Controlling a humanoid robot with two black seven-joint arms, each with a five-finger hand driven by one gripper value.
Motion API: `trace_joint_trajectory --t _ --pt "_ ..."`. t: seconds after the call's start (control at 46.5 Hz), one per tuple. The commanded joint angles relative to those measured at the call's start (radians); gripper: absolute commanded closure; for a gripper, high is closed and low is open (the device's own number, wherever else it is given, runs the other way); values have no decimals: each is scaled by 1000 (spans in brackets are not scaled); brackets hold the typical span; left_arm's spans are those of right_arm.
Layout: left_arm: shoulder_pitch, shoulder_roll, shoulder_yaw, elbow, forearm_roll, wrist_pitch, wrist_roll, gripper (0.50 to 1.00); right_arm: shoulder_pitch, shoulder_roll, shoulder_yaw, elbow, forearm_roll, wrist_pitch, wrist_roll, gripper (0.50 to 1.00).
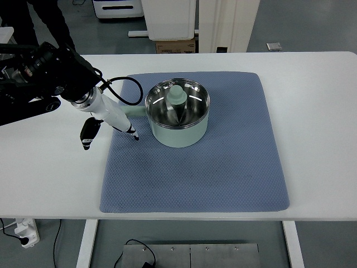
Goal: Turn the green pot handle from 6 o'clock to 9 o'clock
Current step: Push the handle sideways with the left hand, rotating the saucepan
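Note:
A pale green pot (179, 133) with a shiny steel inside and a green knob (177, 95) at its middle stands on the blue mat (223, 167), toward the back left. Its green handle (136, 113) points left, toward 9 o'clock, and its outer end is hidden under my left hand. My left hand (111, 138) reaches in from the left edge and hovers over that handle end. Its white fingers (120, 120) stretch out toward the mat, and the black-tipped thumb (88, 134) hangs apart over the table. It is open and holds nothing.
The mat lies on a white table (312, 111) with bare surface on either side. A black cable (125, 89) loops from my left wrist close to the pot. A person's dark legs (53, 17) stand beyond the table's back left corner.

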Motion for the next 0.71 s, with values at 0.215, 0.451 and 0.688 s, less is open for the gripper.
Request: trace_joint_trajectory --t 0.215,0.451,0.688 --pt "8 -5 0 23 -9 0 31 500 0 0 0 0 -1 0 0 500" --pt "8 3 0 -38 -40 0 0 500 0 0 0 0 -1 1 0 500" --pt "9 14 -2 -132 -86 0 -77 500 0 0 0 -1 1 0 0 500"
